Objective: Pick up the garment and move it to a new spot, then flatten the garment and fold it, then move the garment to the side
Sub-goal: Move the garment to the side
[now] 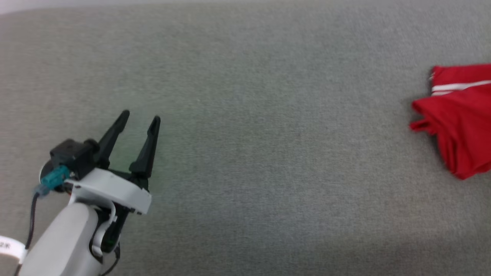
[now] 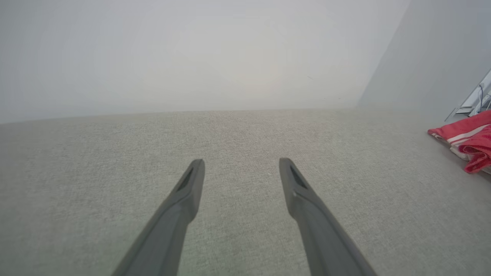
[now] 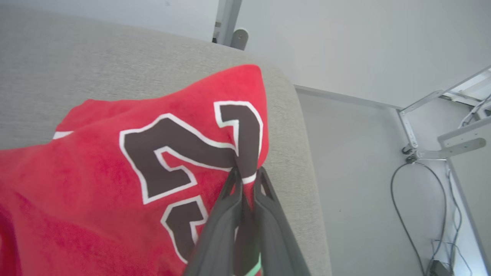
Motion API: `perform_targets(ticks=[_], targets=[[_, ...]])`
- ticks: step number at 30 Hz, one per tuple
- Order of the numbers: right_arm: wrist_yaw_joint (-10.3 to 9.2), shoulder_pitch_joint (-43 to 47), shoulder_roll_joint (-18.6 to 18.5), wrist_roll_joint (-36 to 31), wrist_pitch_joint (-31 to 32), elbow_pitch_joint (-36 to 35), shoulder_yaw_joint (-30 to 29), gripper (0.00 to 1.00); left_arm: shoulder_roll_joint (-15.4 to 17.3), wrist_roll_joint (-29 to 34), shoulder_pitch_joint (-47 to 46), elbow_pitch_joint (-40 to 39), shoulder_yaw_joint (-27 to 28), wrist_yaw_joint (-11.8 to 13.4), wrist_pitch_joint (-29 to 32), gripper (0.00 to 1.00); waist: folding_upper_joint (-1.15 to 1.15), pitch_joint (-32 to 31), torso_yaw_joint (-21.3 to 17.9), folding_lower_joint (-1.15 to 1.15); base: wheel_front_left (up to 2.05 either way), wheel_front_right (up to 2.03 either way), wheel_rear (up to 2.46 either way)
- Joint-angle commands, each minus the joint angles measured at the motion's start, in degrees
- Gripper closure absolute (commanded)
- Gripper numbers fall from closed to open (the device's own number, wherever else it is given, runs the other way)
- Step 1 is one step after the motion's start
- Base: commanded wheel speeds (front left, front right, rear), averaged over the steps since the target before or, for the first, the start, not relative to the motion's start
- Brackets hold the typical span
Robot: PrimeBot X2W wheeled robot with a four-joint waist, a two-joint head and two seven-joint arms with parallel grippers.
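The garment [image 3: 115, 168] is a red jersey with black, white-edged numbers, lying bunched near the right end of the grey surface. In the right wrist view my right gripper [image 3: 247, 174] is shut, its fingertips pinching a fold of the garment at the number. The head view shows the garment [image 1: 462, 119] at the far right edge, with a white stripe on it. My left gripper [image 1: 140, 117] hovers open at the lower left of the head view, far from the cloth, nothing between its fingers. In the left wrist view the left gripper [image 2: 241, 163] points across bare fabric, with the garment [image 2: 470, 142] at the right edge.
The grey fabric surface [image 1: 249, 134] stretches wide between the two grippers. Its rounded right end [image 3: 303, 161] drops to a pale floor with a metal frame [image 3: 425, 126] and cables [image 3: 399, 203]. A pale wall stands behind the surface.
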Motion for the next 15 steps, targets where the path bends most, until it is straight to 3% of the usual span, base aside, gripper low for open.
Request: perform_targets(ticks=[1,11,15], targets=[[-0.12,-1.67,-0.83,-1.12,-1.49,0.96,0.09,1.00,0.18,0.57,-1.51,-0.06,-0.19,-0.39,0.10,0.00,0.00,3.57,-3.33,0.00,0.00,0.00,0.00],[-0.12,-7.74,-2.45,-7.42,-7.77,7.65,-1.09,1.00,0.48,2.12,-5.81,-0.69,-1.89,-1.02,1.61,0.00,0.00,7.89,-5.84,0.00,0.00,0.00,0.00],[-0.12,-9.20,-1.47,-11.43,-9.71,10.56,-1.78,1.00,0.50,2.54,-7.27,-0.95,-2.43,-1.36,2.25,0.00,0.00,9.47,-6.01,0.00,0.00,0.00,0.00]])
